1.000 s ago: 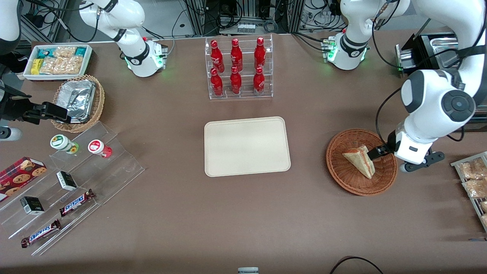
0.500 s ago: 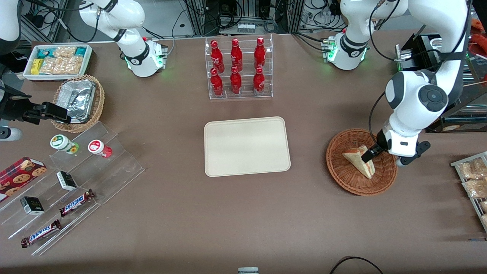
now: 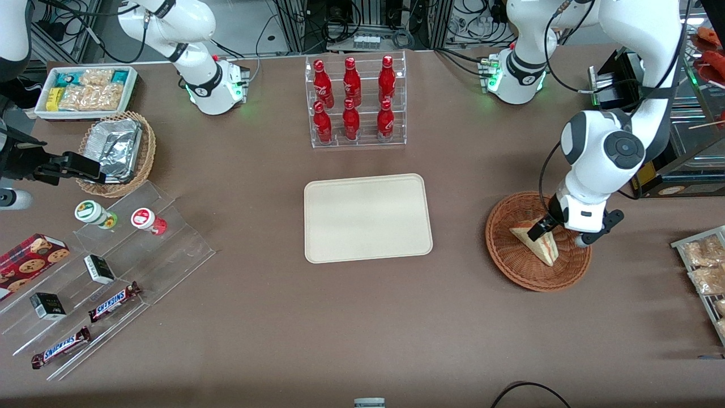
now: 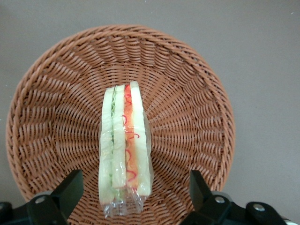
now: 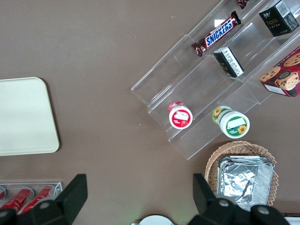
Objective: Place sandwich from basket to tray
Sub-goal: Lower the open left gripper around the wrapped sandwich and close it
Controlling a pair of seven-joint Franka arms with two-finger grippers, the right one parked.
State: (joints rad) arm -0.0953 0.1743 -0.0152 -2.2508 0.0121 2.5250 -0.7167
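Observation:
The sandwich (image 3: 536, 241), a plastic-wrapped pale wedge with red and green filling, lies in the round reddish-brown wicker basket (image 3: 512, 266) toward the working arm's end of the table. It also shows in the left wrist view (image 4: 124, 150), in the middle of the basket (image 4: 187, 112). My left gripper (image 3: 545, 226) hangs just above the sandwich, over the basket. It is open, with one finger (image 4: 70, 190) on each side of the sandwich's end, apart from it. The cream-beige tray (image 3: 367, 218) lies empty at the table's middle.
A clear rack of red bottles (image 3: 354, 102) stands farther from the front camera than the tray. A metal tray of snack packets (image 3: 705, 272) lies beside the basket at the table's end. Stepped acrylic shelves with snacks (image 3: 102, 272) and a foil-filled tan basket (image 3: 116, 150) lie toward the parked arm's end.
My left gripper has moved down over the basket and now hangs above the sandwich. The sandwich has not moved.

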